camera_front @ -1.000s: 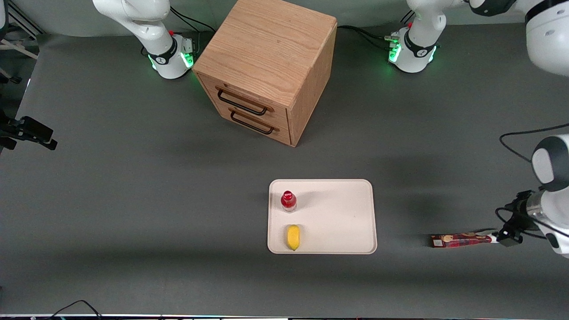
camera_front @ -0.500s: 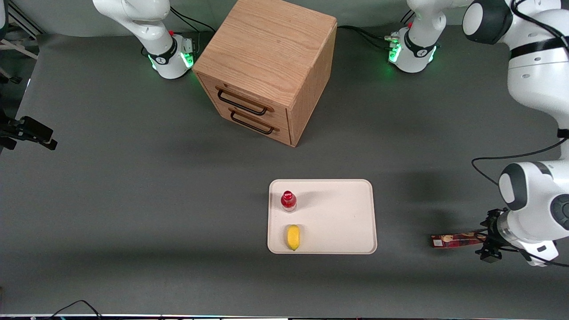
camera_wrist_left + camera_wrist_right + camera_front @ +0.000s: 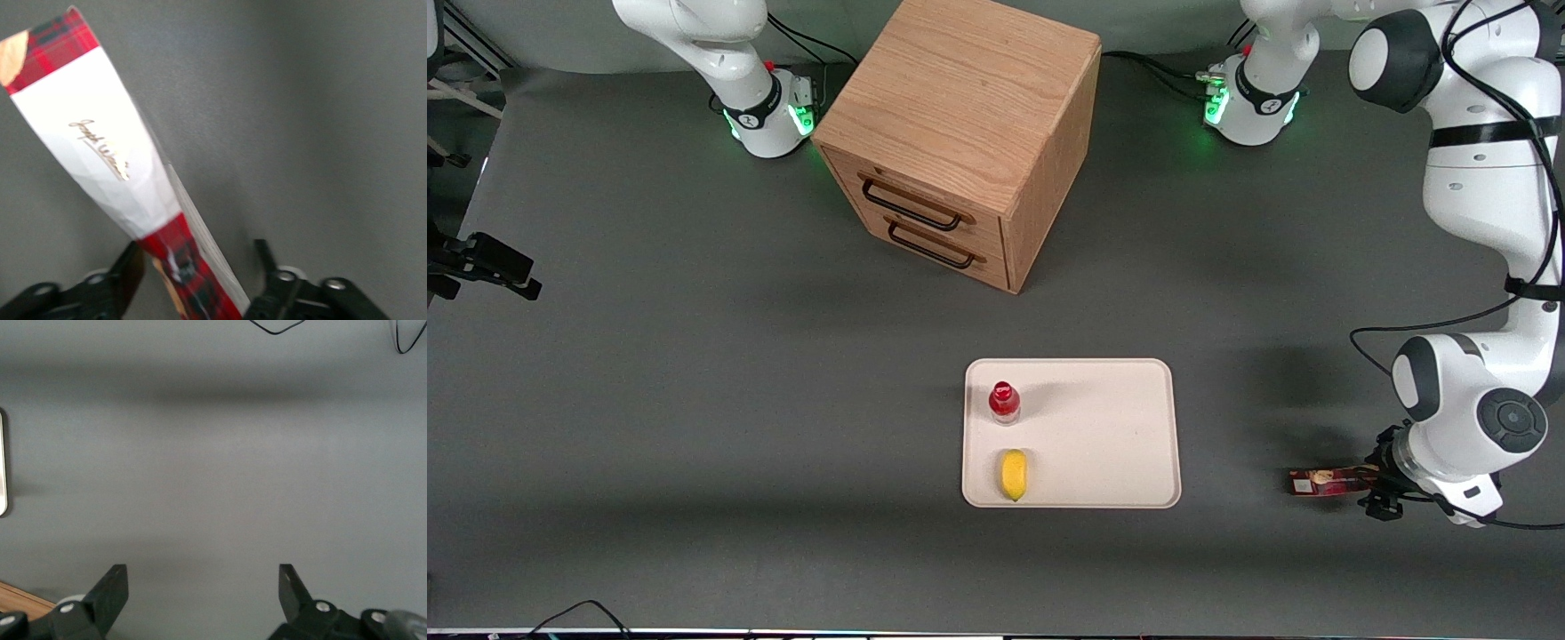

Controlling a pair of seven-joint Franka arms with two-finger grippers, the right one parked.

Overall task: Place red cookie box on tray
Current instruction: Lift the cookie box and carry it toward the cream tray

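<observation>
Cream-white tray (image 3: 1120,427) is seen mid-table, holding small red-capped bottle (image 3: 1004,402) and yellow fruit (image 3: 1014,475) | red cookie box (image 3: 1323,481) stands on its long narrow side on grey table (image 3: 694,400), well apart from tray toward working arm's end, long axis pointing at tray | gripper (image 3: 1376,492) is set over box's outer end, fingers (image 3: 130,267) spread either side, not yet clamped.

Gold script signature (unreadable, perhaps a brand) on red cookie box (image 3: 100,143).

You have a dark grey matte bench (image 3: 694,400) under soft even light, with a wooden two-drawer cabinet (image 3: 960,133) standing on it, and black cables (image 3: 569,613) trailing at the near edge
</observation>
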